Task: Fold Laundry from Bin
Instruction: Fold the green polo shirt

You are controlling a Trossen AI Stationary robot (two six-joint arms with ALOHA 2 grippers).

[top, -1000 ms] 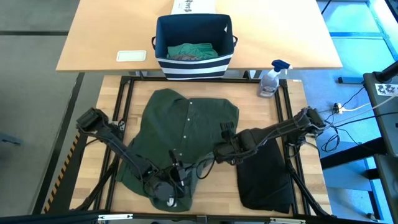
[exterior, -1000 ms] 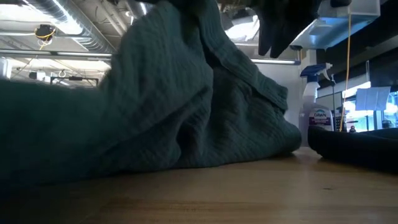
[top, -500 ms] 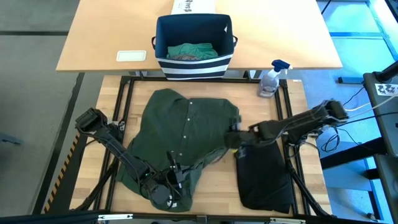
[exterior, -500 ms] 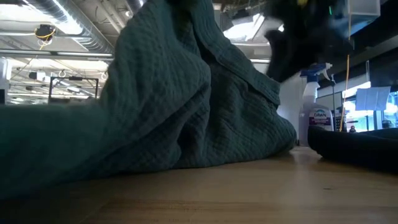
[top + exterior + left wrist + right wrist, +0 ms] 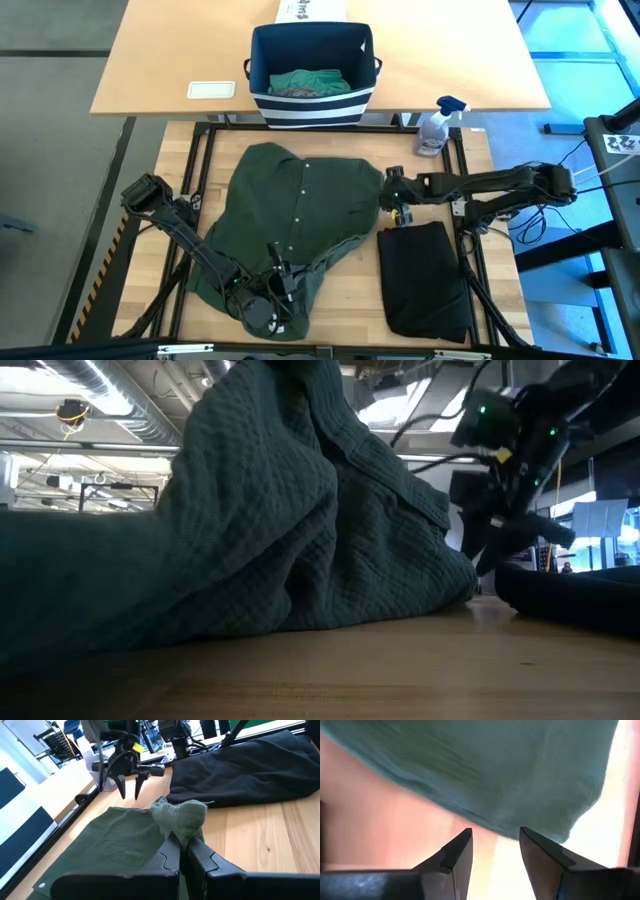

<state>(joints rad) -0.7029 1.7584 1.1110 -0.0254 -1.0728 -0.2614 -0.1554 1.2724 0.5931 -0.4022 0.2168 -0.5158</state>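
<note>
A dark green shirt [image 5: 300, 210] lies spread over the middle of the table. Its near part is bunched and raised at my left gripper [image 5: 270, 305], which is shut on it by the near edge. My right gripper [image 5: 397, 205] stands open just off the shirt's right edge [image 5: 510, 815], low over the table and touching nothing. A folded black garment [image 5: 425, 280] lies flat on the table's near right. The navy striped bin [image 5: 310, 100] stands beyond the far edge with teal cloth [image 5: 305, 82] inside. My left gripper pinches a bunched fold of the green shirt [image 5: 185, 817] between its two shut fingers [image 5: 170, 852]. The bunch sticks out past the fingertips. The fingers come nearly level from the table's near left. That part is lifted off the table [image 5: 270, 420], and the rest of the shirt lies on it.
A spray bottle [image 5: 435, 130] stands at the table's far right corner. A white printed box [image 5: 305, 10] sits behind the bin, and a white card [image 5: 211, 90] lies on the far tabletop. Bare wood shows between the shirt and the black garment [image 5: 365, 270].
My right gripper has drawn back from over the shirt's right part toward the table's right and far side. It has sunk down beside the shirt's right edge, and its fingers have stayed apart. The shirt and my left gripper have kept their places.
</note>
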